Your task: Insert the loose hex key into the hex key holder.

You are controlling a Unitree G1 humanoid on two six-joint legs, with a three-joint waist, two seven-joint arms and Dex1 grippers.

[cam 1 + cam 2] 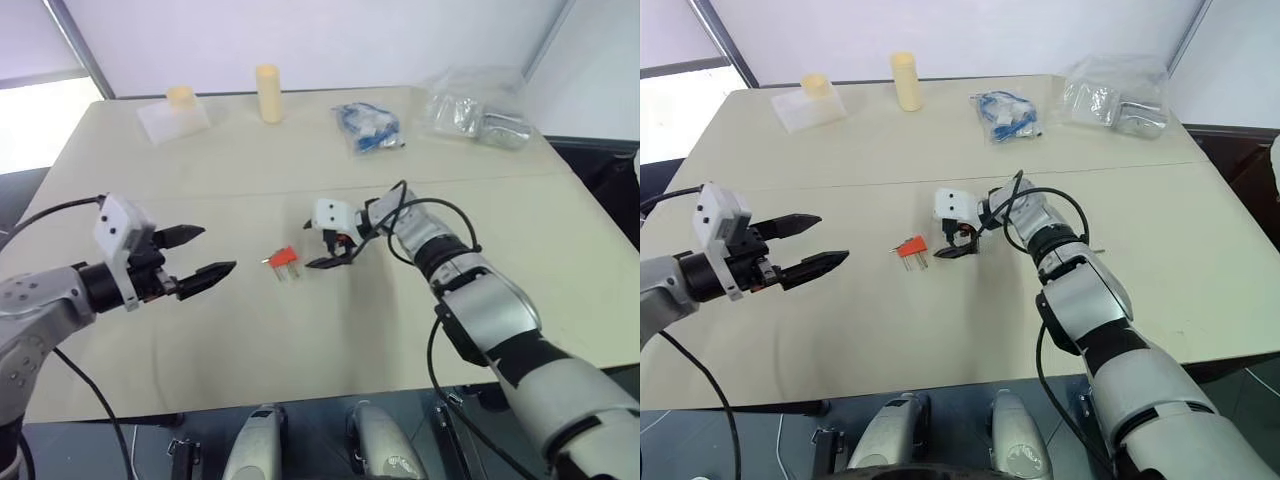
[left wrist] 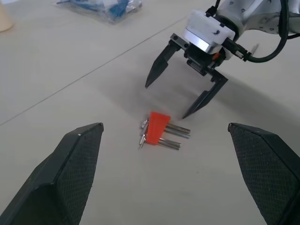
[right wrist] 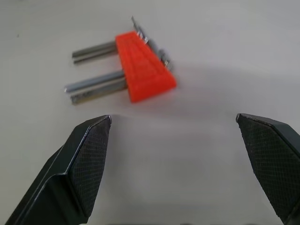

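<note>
The left gripper [image 1: 205, 252] waits with fingers apart, holding nothing. The right gripper [image 1: 333, 250], fingers apart too, hovers just beside the red holder [image 1: 282, 258] on the surface [image 1: 300, 340]. It should come down slowly around the block. The loose key cannot be made out.

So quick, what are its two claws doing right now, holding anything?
Left gripper: open, holding nothing, above the table.
Right gripper: open, holding nothing, beside the hex key holder.
</note>
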